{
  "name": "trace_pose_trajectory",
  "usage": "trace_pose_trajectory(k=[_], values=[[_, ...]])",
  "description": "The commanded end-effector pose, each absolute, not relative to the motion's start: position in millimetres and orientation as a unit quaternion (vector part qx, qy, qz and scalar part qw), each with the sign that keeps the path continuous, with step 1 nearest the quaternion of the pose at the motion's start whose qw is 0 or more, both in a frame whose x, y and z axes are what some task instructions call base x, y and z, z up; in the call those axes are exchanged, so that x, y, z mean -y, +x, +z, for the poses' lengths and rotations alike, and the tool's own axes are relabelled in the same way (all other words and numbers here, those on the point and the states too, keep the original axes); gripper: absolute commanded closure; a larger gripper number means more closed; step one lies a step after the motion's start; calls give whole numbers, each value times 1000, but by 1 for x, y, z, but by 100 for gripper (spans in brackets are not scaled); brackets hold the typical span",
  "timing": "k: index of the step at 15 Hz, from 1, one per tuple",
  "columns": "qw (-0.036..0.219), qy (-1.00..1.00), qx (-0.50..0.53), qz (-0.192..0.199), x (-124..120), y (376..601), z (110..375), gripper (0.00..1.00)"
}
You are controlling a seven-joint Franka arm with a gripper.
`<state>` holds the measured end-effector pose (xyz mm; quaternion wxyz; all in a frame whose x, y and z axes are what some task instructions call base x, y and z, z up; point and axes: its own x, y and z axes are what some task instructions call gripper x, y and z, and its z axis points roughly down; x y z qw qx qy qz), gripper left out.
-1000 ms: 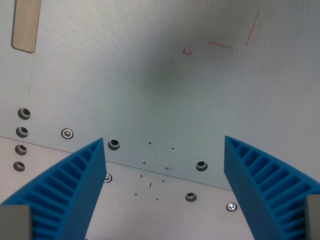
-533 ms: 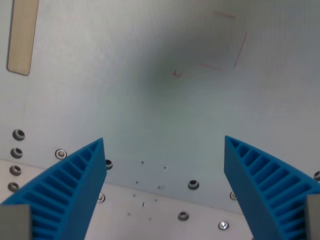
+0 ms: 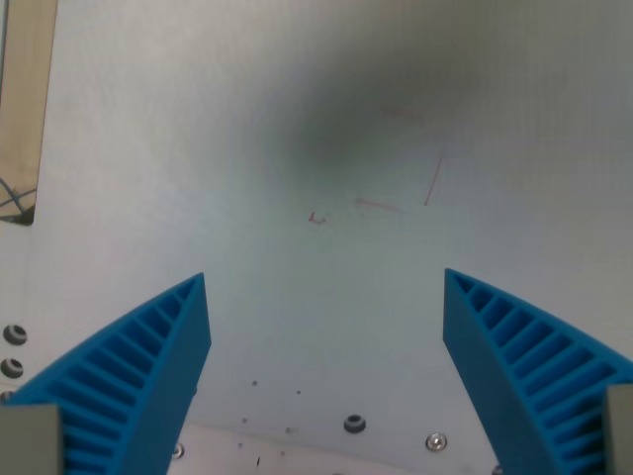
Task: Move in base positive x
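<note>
Holding nothing, our gripper [image 3: 326, 346] hangs with its blue ribbed fingers [image 3: 138, 381] spread wide, since the task is only a translation in base positive x and needs no grasp. Below us lies a pale, matte metal plate [image 3: 247, 119] with faint red pen marks [image 3: 396, 198], countersunk screws [image 3: 354, 425] along its near edge, and what may be a tan wooden slot [image 3: 25, 99] at the wrist view's left.

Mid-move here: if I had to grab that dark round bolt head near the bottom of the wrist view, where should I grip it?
The dark round bolt head sits almost flush in the pale grey metal plate, so only its thin rim offers a hold. Come straight down and pinch opposite sides of the rim. The open end effector has broad blue ribbed fingers, so slipping seems likely.
</note>
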<state>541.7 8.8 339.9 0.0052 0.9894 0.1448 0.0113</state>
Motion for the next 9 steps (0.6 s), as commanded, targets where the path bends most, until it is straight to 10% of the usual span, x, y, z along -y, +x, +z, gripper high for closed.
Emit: trace_pose_trajectory(k=[1, 9], values=[[1, 988, -153, -5, -2, 558, 344, 0], [1, 988, -153, -5, 8, 603, 341, 0]])
